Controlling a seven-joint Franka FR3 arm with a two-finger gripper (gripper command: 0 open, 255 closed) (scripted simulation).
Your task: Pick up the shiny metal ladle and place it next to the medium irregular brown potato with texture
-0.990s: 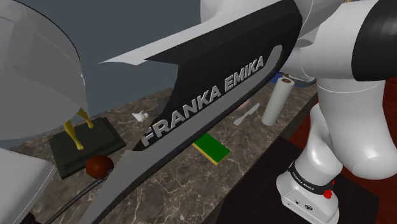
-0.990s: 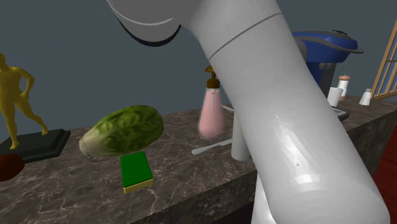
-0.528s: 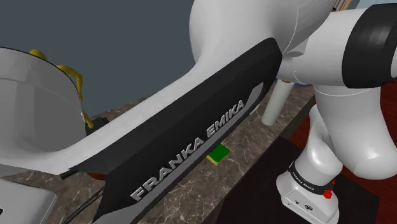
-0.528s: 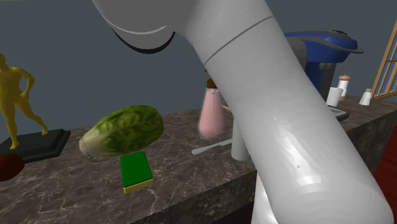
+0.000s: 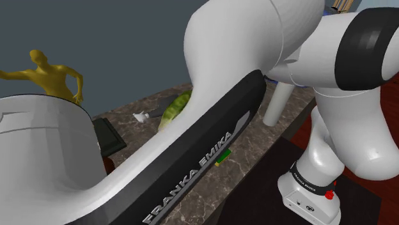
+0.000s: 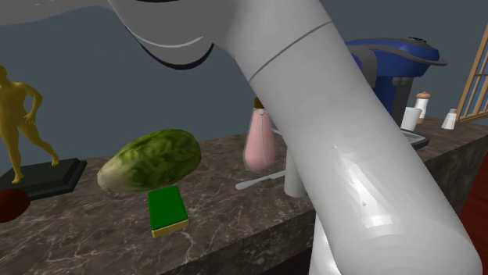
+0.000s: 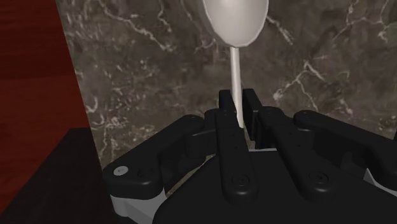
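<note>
Both fingers of the claw point(image 7: 238, 105) are closed on the thin handle of the ladle point(image 7: 236, 22), which they clasp between them above the dark, white-veined marble counter point(image 7: 146, 57). The handle's near end is hidden between the fingers, and the oval bowl is cut off by the picture's edge. The ladle is drawn smooth and pale grey, with a soft sheen. Its long axis runs straight out from the claw, bowl at the far end.

The white arm point(image 5: 211, 140) covers much of the counter in the shoulder view. In the second exterior view the brown potato point(image 6: 11, 205), dark and rounded, is cut off at the edge beside the yellow figurine point(image 6: 17, 117); how far it lies from the claw cannot be told. A leafy lettuce point(image 6: 150, 160) lies just behind a flat green sponge point(image 6: 167, 209).
</note>
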